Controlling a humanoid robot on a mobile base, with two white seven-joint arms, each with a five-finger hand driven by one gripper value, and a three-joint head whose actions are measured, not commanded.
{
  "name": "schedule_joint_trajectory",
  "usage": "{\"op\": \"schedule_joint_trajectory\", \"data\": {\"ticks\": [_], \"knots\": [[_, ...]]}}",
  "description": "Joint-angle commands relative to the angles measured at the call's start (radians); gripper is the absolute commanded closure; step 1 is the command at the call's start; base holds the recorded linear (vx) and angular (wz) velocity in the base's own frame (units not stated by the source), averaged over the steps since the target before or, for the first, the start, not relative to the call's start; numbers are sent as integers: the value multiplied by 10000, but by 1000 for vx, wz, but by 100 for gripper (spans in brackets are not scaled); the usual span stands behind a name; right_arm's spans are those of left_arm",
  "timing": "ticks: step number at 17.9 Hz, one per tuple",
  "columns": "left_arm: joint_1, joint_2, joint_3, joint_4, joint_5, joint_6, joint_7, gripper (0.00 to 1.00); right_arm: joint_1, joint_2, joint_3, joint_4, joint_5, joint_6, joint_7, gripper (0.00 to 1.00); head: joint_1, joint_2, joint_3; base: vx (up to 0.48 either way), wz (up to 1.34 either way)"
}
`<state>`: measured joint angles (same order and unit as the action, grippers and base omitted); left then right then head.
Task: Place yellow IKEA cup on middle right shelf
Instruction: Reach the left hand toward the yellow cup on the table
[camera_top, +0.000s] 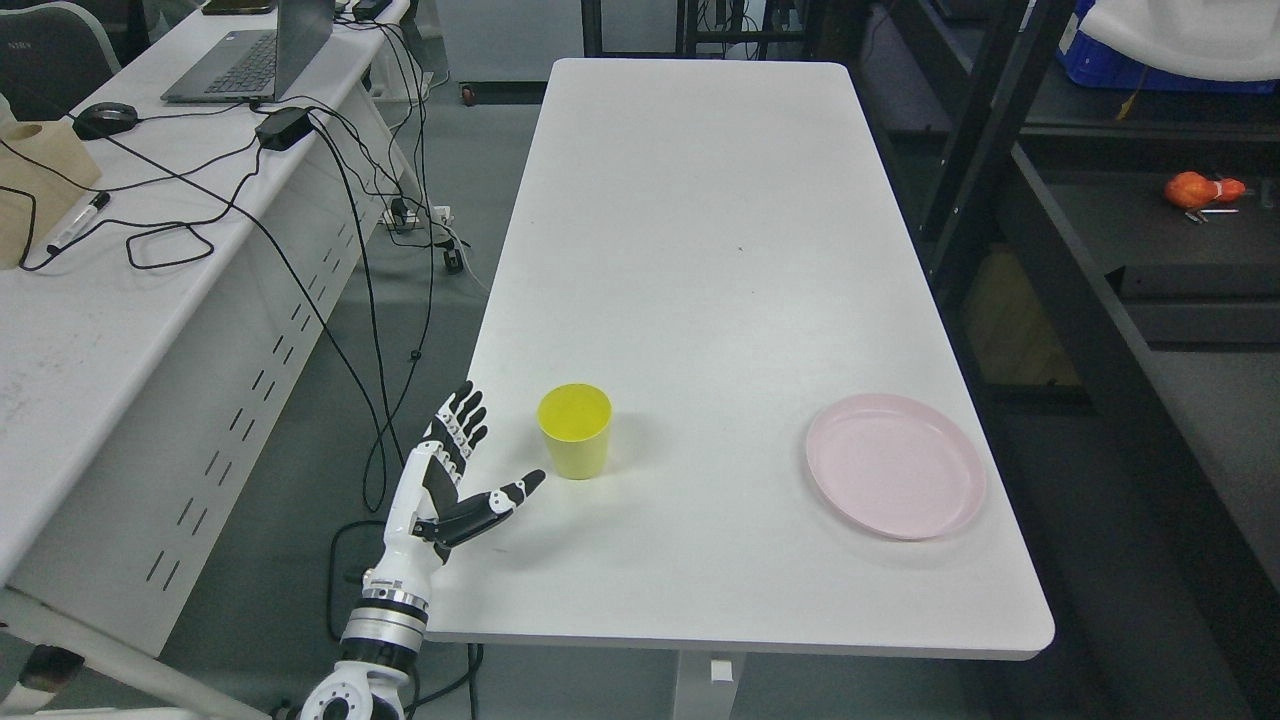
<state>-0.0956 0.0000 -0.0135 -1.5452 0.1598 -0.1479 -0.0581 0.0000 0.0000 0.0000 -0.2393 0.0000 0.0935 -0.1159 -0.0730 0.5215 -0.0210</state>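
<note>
A yellow cup (575, 430) stands upright on the white table (700, 250), near its front left edge. My left hand (455, 470) hovers at the table's left edge, just left of the cup and apart from it. Its fingers (460, 415) are stretched out and the thumb (505, 497) points toward the cup's base, holding nothing. The dark shelf unit (1080, 250) runs along the table's right side. My right arm does not show.
A pink plate (895, 465) lies at the table's front right. An orange object (1195, 188) rests on a shelf board at the right. A second desk (100, 300) at the left carries a laptop (250, 55), a mouse and trailing cables (350, 250).
</note>
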Motion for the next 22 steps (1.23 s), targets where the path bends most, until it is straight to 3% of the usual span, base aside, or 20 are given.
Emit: {"op": "schedule_joint_trajectory", "data": {"ticks": [1, 8, 16, 22], "knots": [[-10, 175, -341, 5, 181, 6, -17, 1, 138, -175, 169, 0, -245, 1, -6, 1, 0, 0, 0, 0, 0], [-866, 175, -371, 1336, 1223, 221, -94, 2, 138, -175, 169, 0, -245, 1, -6, 1, 0, 0, 0, 0, 0], [-2339, 175, -448, 3347, 1239, 221, -140, 2, 138, -175, 169, 0, -245, 1, -6, 1, 0, 1, 0, 0, 0], [-2786, 175, -1873, 3609, 1408, 419, -999, 2, 138, -175, 169, 0, -245, 1, -6, 1, 0, 1, 0, 0, 0]]}}
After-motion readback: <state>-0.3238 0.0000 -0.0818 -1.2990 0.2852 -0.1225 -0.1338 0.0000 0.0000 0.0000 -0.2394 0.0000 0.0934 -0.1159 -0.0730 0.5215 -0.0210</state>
